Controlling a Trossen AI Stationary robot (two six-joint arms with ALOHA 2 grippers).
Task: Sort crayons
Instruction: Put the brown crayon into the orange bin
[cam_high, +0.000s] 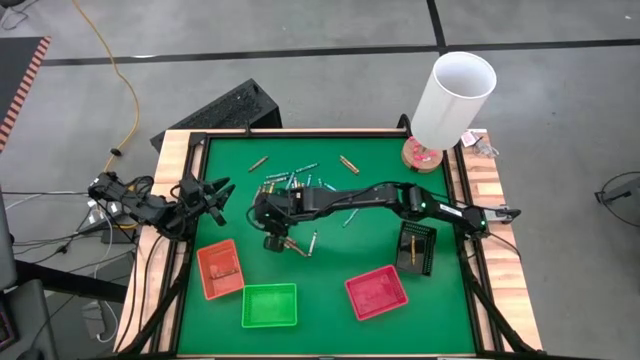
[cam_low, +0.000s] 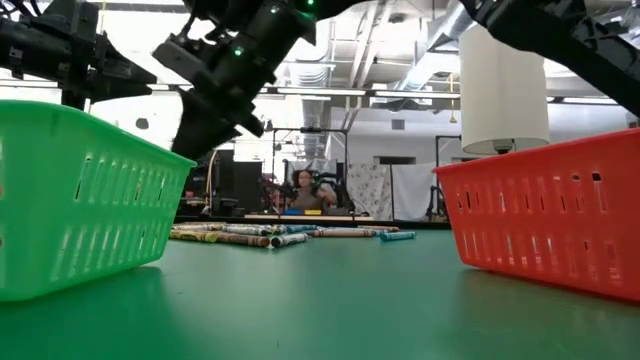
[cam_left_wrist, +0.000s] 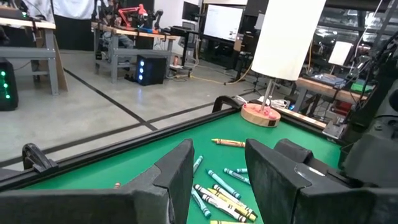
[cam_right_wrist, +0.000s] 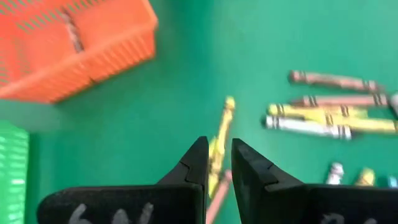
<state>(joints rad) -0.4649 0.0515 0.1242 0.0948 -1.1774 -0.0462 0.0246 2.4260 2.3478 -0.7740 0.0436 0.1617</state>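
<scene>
From above, the crayons (cam_high: 290, 183) lie scattered on the green desk (cam_high: 330, 300) around twelve o'clock of centre. The right pincer (cam_high: 277, 240) hangs just at six o'clock of that heap; the left pincer (cam_high: 215, 195) waits at the desk's nine o'clock edge, fingers apart and empty.

At table height, the crayons (cam_low: 280, 235) lie in a row far back between the green tray (cam_low: 80, 195) and red tray (cam_low: 550, 215).

The left wrist view shows its fingers spread, crayons (cam_left_wrist: 217, 193) beyond.

The right wrist view shows narrow-set fingers with a yellow crayon (cam_right_wrist: 219, 149) showing through the gap between them; whether it is gripped I cannot tell. An orange tray (cam_right_wrist: 74, 50) sits nearby.
</scene>
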